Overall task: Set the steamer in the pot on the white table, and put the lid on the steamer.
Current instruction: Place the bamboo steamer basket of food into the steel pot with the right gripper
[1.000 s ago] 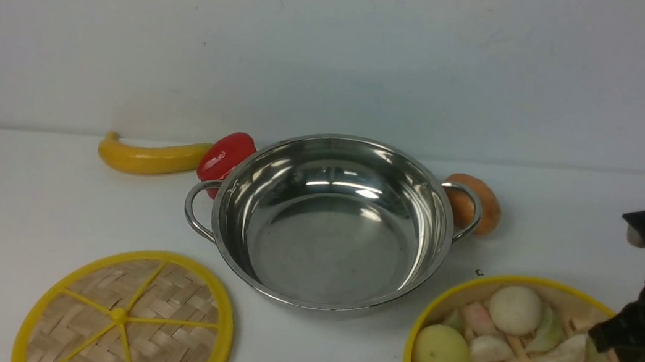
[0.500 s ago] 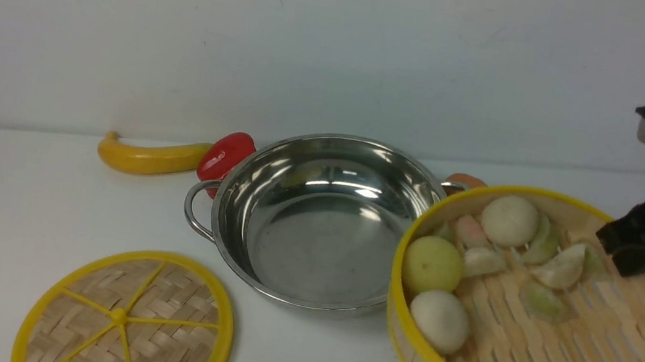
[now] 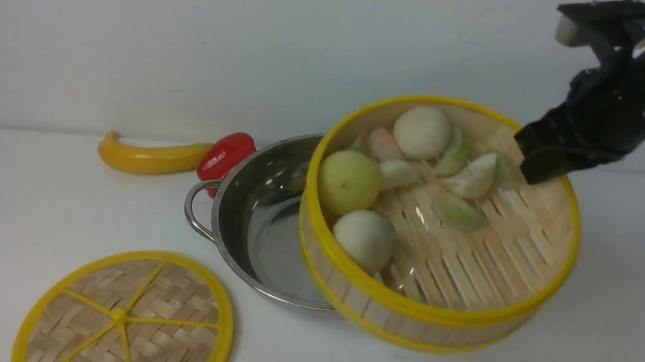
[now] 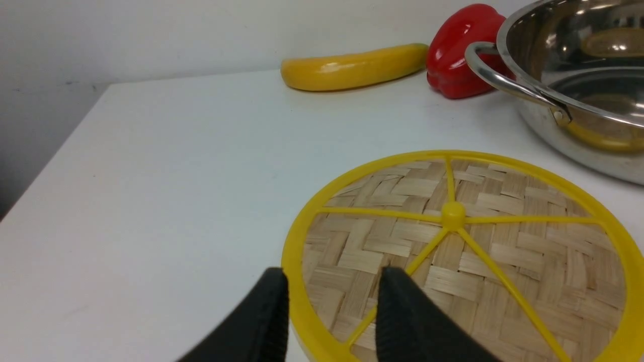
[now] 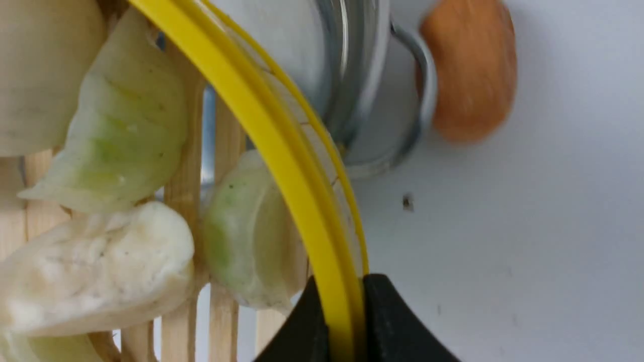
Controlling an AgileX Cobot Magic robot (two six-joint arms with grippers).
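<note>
The right gripper clamps the rim of the steamer, tilted above the pot; the left gripper, jaws parted, short of the lid.

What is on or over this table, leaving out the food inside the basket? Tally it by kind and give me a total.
steel pot: 1
bamboo steamer: 1
woven lid: 1
loose toy foods: 3 (yellow banana, red pepper, orange-brown piece)
Total: 6
</note>
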